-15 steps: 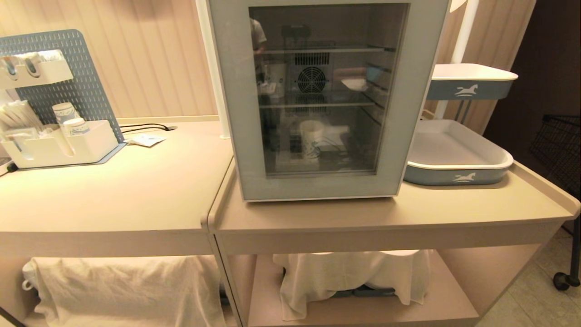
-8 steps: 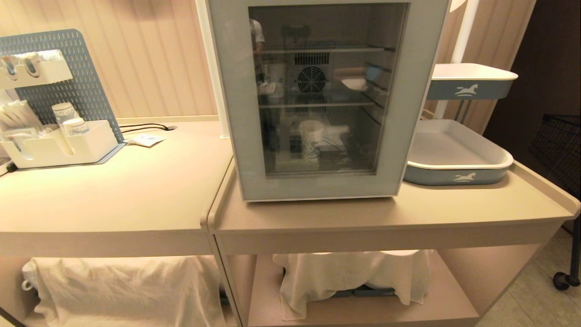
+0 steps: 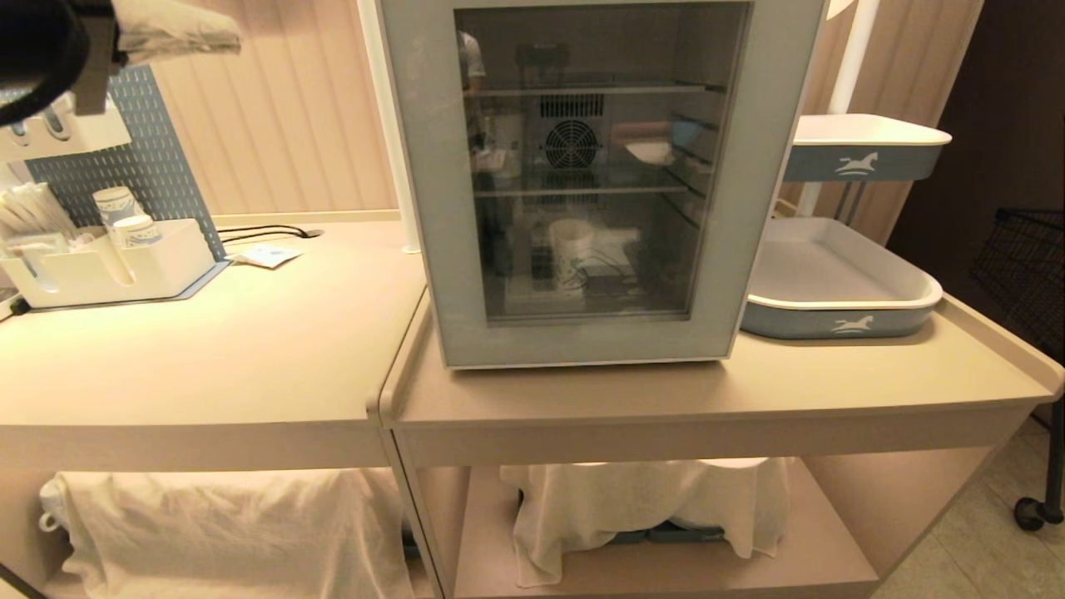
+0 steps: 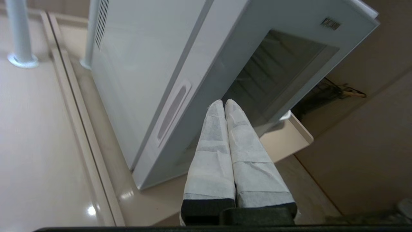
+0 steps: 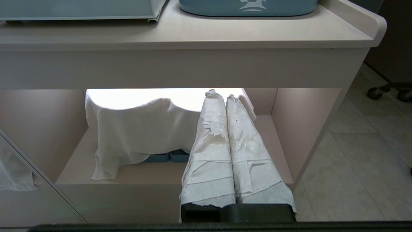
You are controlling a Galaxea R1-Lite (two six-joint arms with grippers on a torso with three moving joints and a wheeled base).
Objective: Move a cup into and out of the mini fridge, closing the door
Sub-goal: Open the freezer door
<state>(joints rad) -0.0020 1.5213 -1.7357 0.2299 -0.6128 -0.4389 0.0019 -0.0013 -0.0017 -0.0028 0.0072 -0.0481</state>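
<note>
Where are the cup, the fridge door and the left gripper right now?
cup (image 3: 571, 252): head view, its side wall, seen through the glass on the fridge floor.
door (image 3: 433, 208): head view, the pale frame's left strip.
left gripper (image 4: 224, 102): left wrist view, between the shut, wrapped tips.

Your left gripper (image 4: 224, 103) is raised high at the far left of the head view, its wrapped fingers (image 4: 212, 145) pressed together with nothing between them. Your right gripper (image 5: 222, 95) hangs low and out of the head view, its jaws likewise closed and empty.
</note>
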